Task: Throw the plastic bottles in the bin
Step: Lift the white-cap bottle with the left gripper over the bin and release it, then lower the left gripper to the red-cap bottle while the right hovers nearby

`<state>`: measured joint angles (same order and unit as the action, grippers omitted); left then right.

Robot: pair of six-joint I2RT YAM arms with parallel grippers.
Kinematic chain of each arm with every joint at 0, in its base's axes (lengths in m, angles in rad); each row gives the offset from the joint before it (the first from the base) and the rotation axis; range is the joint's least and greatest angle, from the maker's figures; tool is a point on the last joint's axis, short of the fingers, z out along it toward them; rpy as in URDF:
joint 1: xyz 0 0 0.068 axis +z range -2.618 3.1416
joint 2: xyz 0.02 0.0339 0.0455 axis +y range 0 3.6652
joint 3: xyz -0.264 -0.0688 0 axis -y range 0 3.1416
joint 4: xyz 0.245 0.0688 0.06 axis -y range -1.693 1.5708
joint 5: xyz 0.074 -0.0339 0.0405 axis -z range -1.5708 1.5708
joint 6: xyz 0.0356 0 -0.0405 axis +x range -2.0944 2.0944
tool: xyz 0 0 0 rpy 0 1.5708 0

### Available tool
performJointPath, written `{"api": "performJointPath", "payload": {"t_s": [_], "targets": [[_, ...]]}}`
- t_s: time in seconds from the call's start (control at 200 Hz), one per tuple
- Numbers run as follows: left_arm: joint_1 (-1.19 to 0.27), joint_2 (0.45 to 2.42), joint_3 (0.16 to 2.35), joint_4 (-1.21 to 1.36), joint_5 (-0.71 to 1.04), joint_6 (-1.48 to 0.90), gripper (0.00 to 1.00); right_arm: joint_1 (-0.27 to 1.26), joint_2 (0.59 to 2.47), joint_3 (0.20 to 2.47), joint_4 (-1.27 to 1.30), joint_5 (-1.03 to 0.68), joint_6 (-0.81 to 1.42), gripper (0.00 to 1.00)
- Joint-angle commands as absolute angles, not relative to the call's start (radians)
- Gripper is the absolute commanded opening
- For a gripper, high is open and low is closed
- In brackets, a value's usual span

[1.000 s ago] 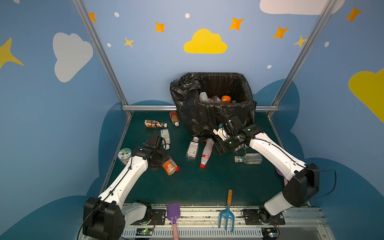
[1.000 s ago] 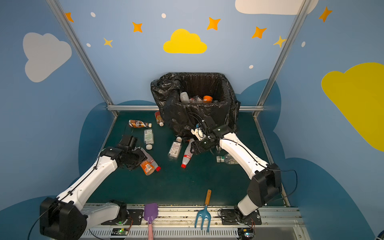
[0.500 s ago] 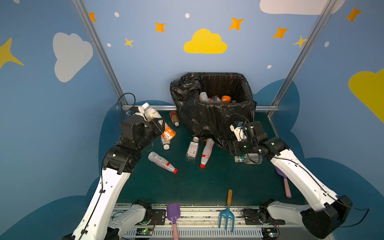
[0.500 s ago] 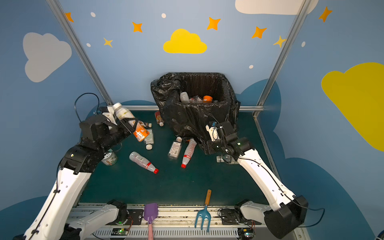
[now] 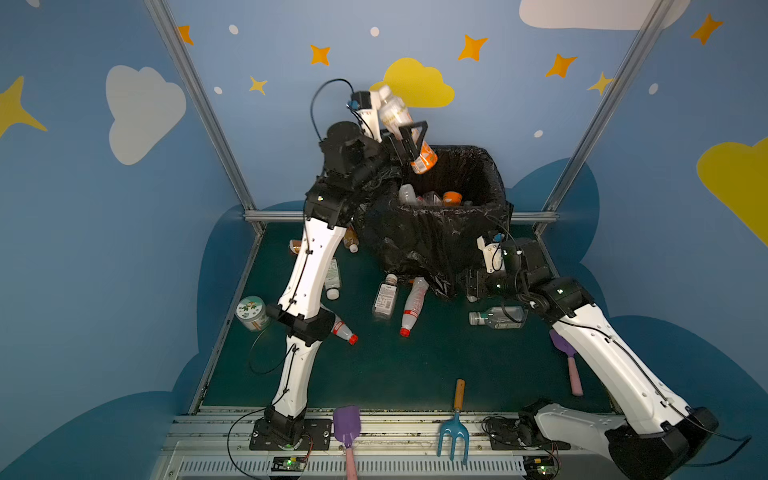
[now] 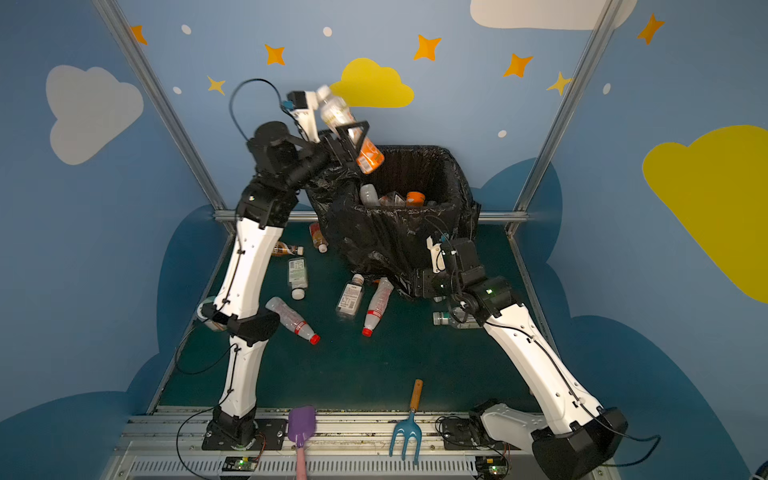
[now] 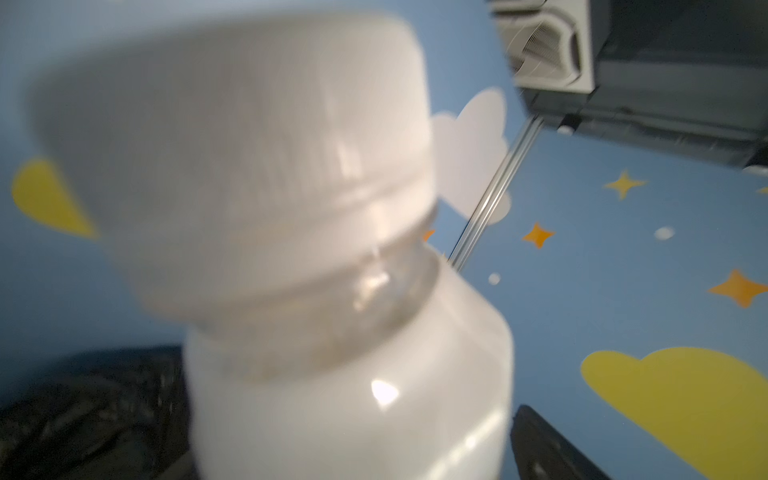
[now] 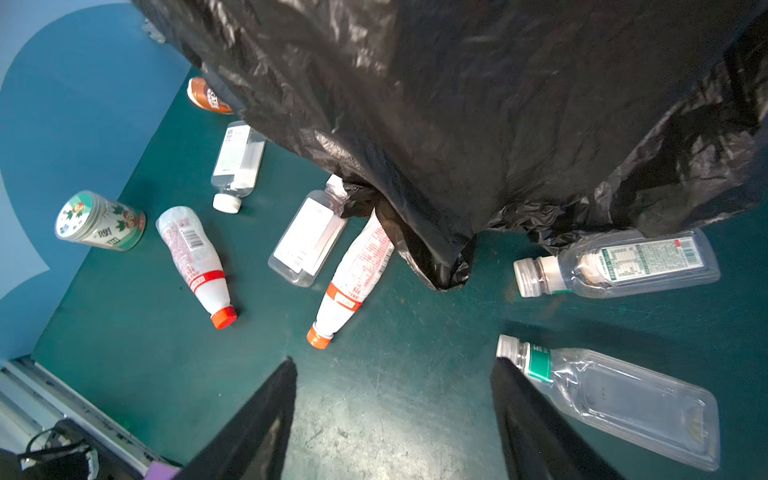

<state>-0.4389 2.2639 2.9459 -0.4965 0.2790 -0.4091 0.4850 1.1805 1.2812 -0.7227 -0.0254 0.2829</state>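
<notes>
My left gripper (image 5: 409, 139) is raised over the left rim of the black-bagged bin (image 5: 424, 241). Its jaws stand open around a white-capped, orange-labelled bottle (image 5: 397, 118) that tilts toward the bin. In the left wrist view this bottle (image 7: 291, 249) fills the picture, with a gap showing beside one finger (image 7: 548, 449). My right gripper (image 8: 395, 361) hangs open and empty low over the green mat, by the bin's front right corner. A clear green-labelled bottle (image 8: 615, 399) lies beside one of its fingers. Several more bottles lie on the mat, among them a red-capped one (image 5: 413, 305) and a flat clear one (image 5: 385, 296). Others rest inside the bin (image 5: 451, 197).
A squat jar (image 5: 250, 312) with a green-white lid stands at the mat's left edge, behind the left arm. A purple shovel (image 5: 347, 424) and a blue rake (image 5: 455, 432) lie on the front rail. Another shovel (image 5: 567, 357) lies under the right arm.
The left arm has swung up from the mat to above the bin's left rim, carrying the orange-labelled bottle, and its jaws have opened. The right arm shifted a little to the right.
</notes>
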Motion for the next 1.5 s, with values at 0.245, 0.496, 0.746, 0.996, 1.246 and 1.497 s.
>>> {"api": "performJointPath", "payload": {"t_s": [0.245,0.496,0.746,0.996,1.246,1.497], "targets": [[-0.487,1.982,2.719,-0.594,0.231,-0.257,1.0,0.424,1.089,1.277,-0.758,0.039,0.38,0.74],[-0.486,1.756,2.409,-0.707,0.107,-0.183,1.0,0.298,1.075,1.216,-0.779,-0.011,0.493,0.75],[-0.409,1.459,1.908,-0.754,-0.009,-0.256,1.0,0.237,1.078,1.141,-0.782,-0.061,0.558,0.75],[-0.158,1.333,1.49,-0.895,0.125,-0.478,0.98,0.231,1.111,1.086,-0.733,-0.131,0.521,0.75],[-0.126,1.351,1.215,-0.897,0.198,-0.571,0.98,0.246,1.181,1.055,-0.681,-0.223,0.507,0.74],[-0.103,1.518,1.19,-0.986,0.291,-0.582,0.98,0.263,1.236,1.06,-0.646,-0.259,0.492,0.74]]}}
